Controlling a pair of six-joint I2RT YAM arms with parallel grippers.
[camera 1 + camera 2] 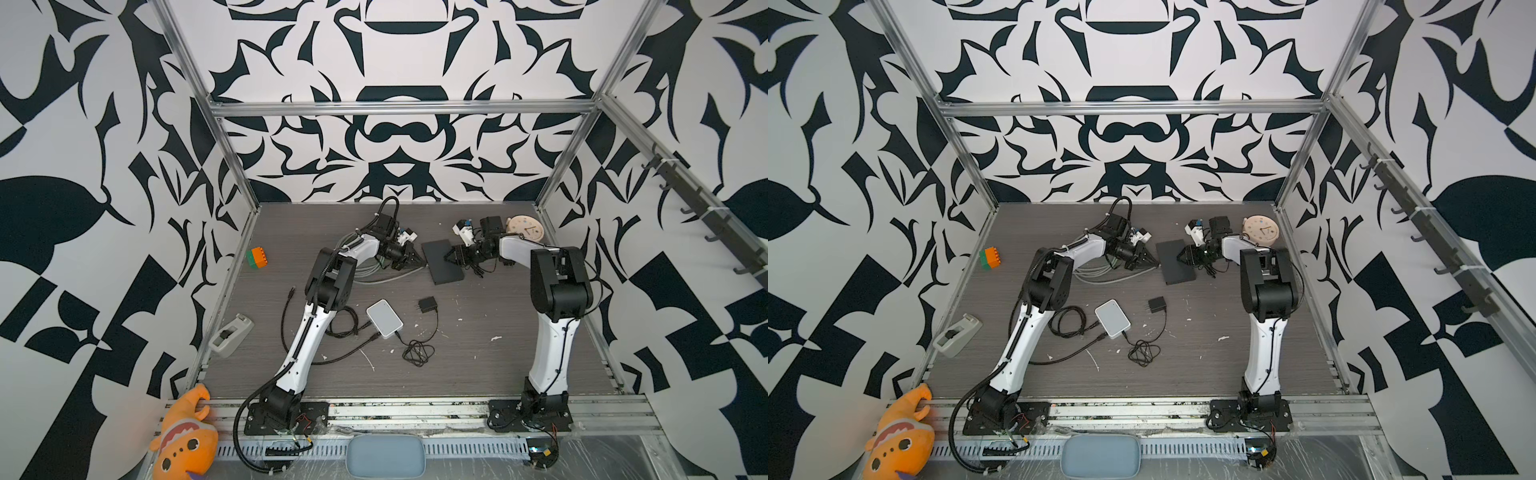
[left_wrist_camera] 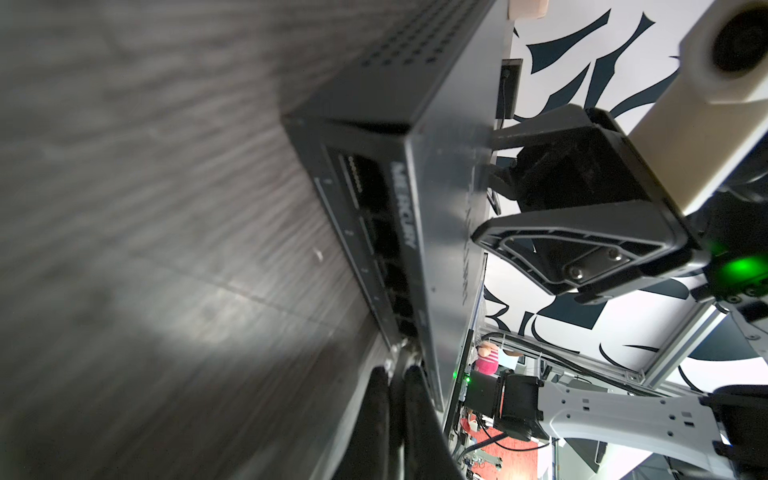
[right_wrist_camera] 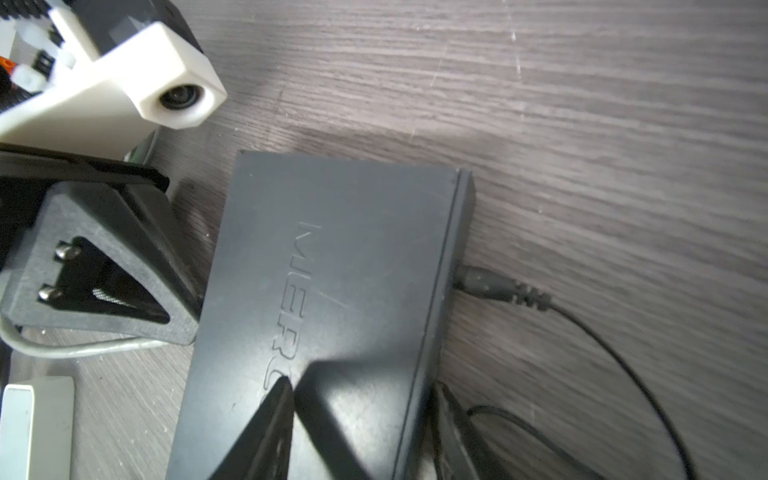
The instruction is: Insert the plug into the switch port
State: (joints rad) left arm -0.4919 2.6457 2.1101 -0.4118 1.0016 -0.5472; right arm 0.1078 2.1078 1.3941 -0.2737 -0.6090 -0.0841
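Note:
The black switch (image 1: 442,261) (image 1: 1177,262) lies flat on the far middle of the table. Its row of ports (image 2: 386,249) faces my left gripper (image 1: 417,262) (image 2: 397,372). That gripper is shut on the clear plug (image 2: 401,347), whose tip sits at the last port in the row, at the end farthest from the left wrist camera. How deep it sits is hidden. A grey cable (image 1: 386,278) trails back from it. My right gripper (image 1: 449,255) (image 3: 365,386) is open over the switch's rear edge, with one finger on the top face (image 3: 332,270) and the other beside the back wall.
A thin black power cord (image 3: 490,286) is plugged into the switch's back. Nearer the front lie a white box (image 1: 384,319), a black adapter (image 1: 428,304) and loose black cables. A clock (image 1: 525,227) stands far right. An orange-green brick (image 1: 257,257) and a tape dispenser (image 1: 230,334) lie left.

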